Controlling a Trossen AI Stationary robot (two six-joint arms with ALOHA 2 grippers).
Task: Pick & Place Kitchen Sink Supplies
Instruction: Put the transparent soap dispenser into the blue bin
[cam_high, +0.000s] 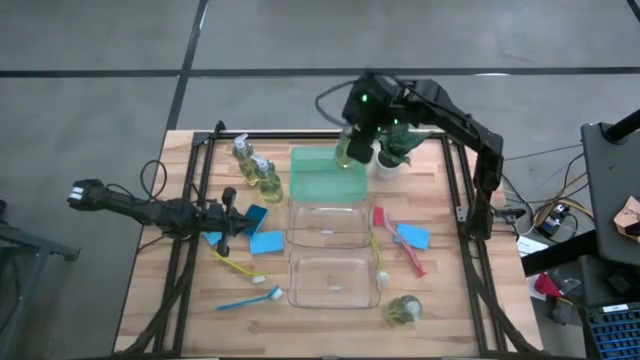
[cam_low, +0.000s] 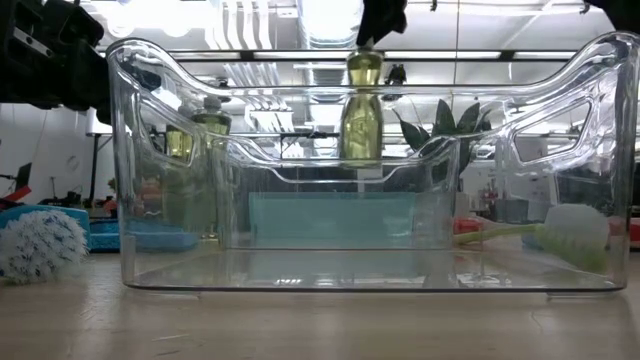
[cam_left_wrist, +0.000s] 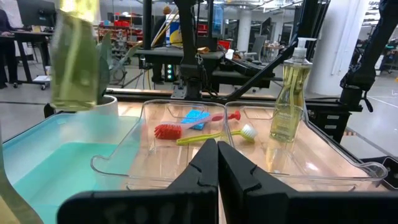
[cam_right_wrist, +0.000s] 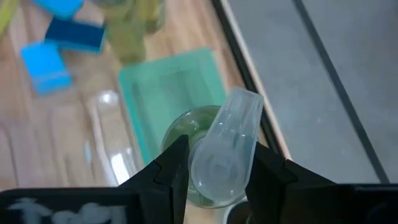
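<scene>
Left gripper (cam_high: 222, 216): you see it low over the left half of the table, just beside the blue sponges (cam_high: 258, 230); in its wrist view the two dark fingers (cam_left_wrist: 205, 168) meet with nothing between them.
Brushes on the left: a yellow brush (cam_high: 236, 265) and a blue brush (cam_high: 249, 297) lie flat on the wood, each running slantwise with its bristle head toward the clear bins (cam_high: 328, 224).
Standing bottles: two pump bottles (cam_high: 257, 169) stand upright near the far left corner, just beside the green tray (cam_high: 327, 183).
Held bottle (cam_high: 345, 150): small, clear, filled with yellow-green liquid, with a clear pump on top.
Held bottle, place: it hangs above the far edge of the green tray, clear of its floor in the low view.
Held bottle, axis: long axis upright, pump end up.
Right gripper (cam_right_wrist: 214, 163): you find its fingers closed on the bottle's pump head, one on each side.
Right side: a red brush (cam_high: 398, 240), a blue sponge (cam_high: 413, 236) and a yellow-handled brush (cam_high: 377, 258) lie right of the bins.
Fourth bottle (cam_high: 403, 311): near the front edge, right of the nearest bin.
</scene>
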